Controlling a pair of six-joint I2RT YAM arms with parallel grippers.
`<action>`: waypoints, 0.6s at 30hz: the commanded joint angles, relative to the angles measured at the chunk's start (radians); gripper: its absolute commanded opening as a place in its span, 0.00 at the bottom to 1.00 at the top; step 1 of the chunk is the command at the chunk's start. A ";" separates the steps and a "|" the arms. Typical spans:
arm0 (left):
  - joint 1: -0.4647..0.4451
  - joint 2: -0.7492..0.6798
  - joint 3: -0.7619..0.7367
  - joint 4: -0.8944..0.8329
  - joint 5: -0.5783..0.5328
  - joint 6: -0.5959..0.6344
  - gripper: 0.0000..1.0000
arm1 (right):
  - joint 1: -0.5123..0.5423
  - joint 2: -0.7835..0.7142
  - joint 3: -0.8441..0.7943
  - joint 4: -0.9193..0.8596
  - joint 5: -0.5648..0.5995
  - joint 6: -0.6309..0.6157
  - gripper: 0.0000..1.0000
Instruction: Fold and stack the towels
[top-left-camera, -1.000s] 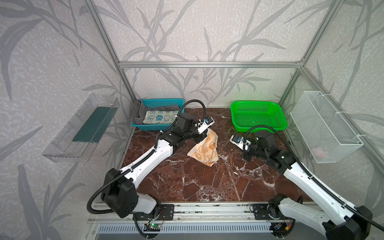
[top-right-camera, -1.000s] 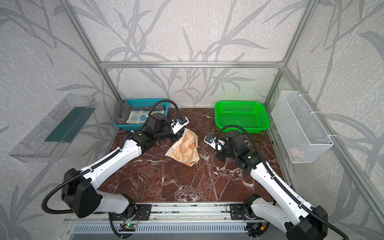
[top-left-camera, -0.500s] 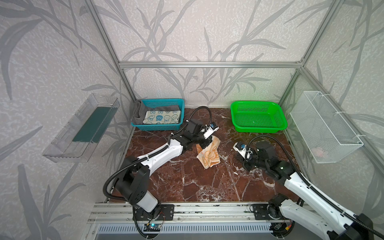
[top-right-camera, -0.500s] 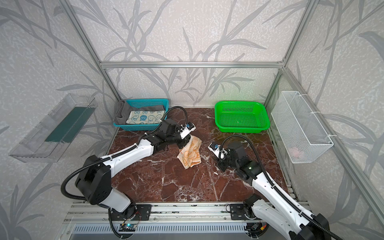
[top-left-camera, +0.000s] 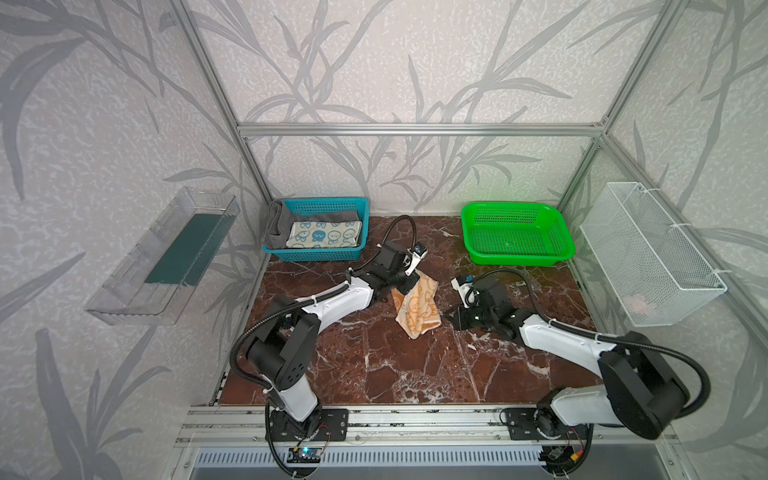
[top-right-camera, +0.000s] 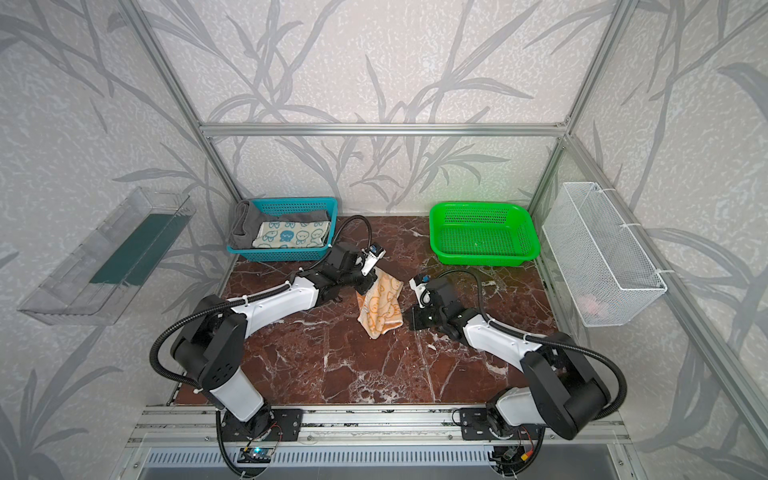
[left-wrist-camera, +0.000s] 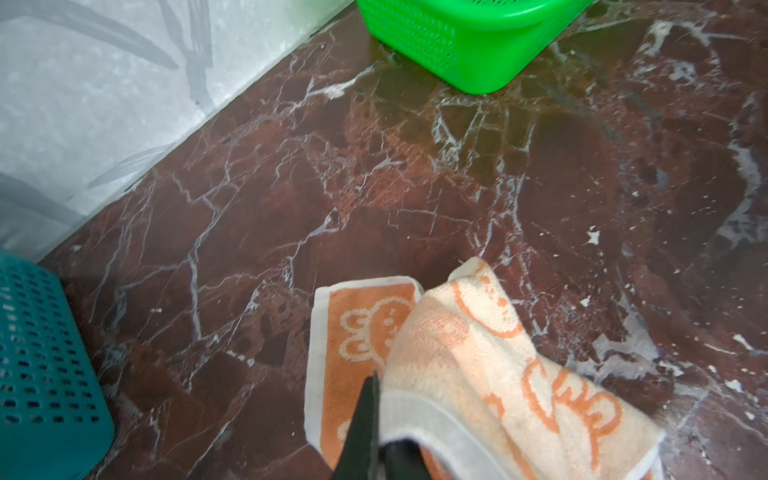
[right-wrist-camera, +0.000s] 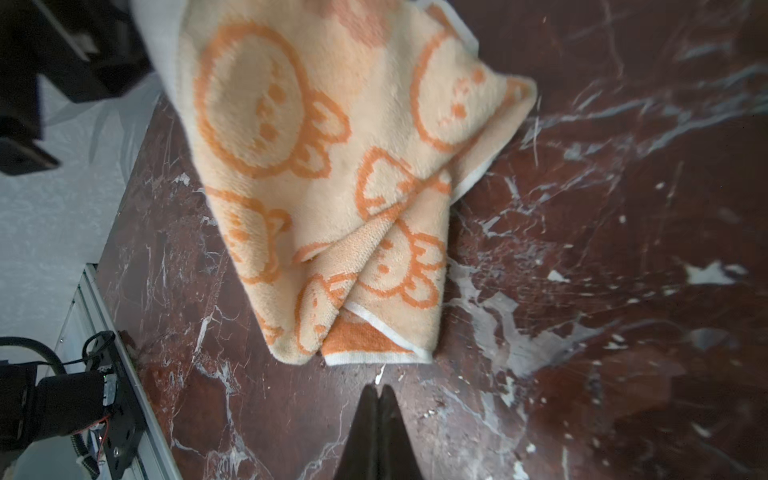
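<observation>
Jaws of the left gripper are clamped tight on the white hem of the orange towel, with the cloth bunched over the black fingers in the left wrist view. The towel is cream with orange bunny outlines on one face. Its turned-back flap shows the reverse, orange with cream bunnies, and a white border runs round the edge. It is loosely doubled over itself, not flat. The upper end is gathered at the gripper, and the rest drapes down in soft folds to a layered corner on the desk.

The right gripper is closed, its tips pressed together with nothing between them. It sits low over the marble just short of that layered corner and does not touch the cloth.

In both top views the orange towel lies near the middle of the desk, between the two grippers. It is a little nearer the back edge than the front.

At the back left corner stands a teal basket. Inside it the teal-blue towel lies folded flat on top, cream with blue bunnies. The grey towel lies under it, and part of it spills over the basket's left rim. A green basket stands at the back right corner.
</observation>
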 joint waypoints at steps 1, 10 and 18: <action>0.007 -0.032 -0.027 0.005 -0.046 -0.024 0.00 | 0.045 0.083 0.064 0.086 0.055 0.205 0.00; 0.030 -0.069 -0.065 -0.023 -0.058 -0.032 0.00 | 0.028 0.308 0.188 -0.028 0.133 0.175 0.00; 0.031 -0.116 -0.099 -0.122 -0.061 -0.072 0.00 | -0.071 0.376 0.372 -0.262 0.235 -0.057 0.00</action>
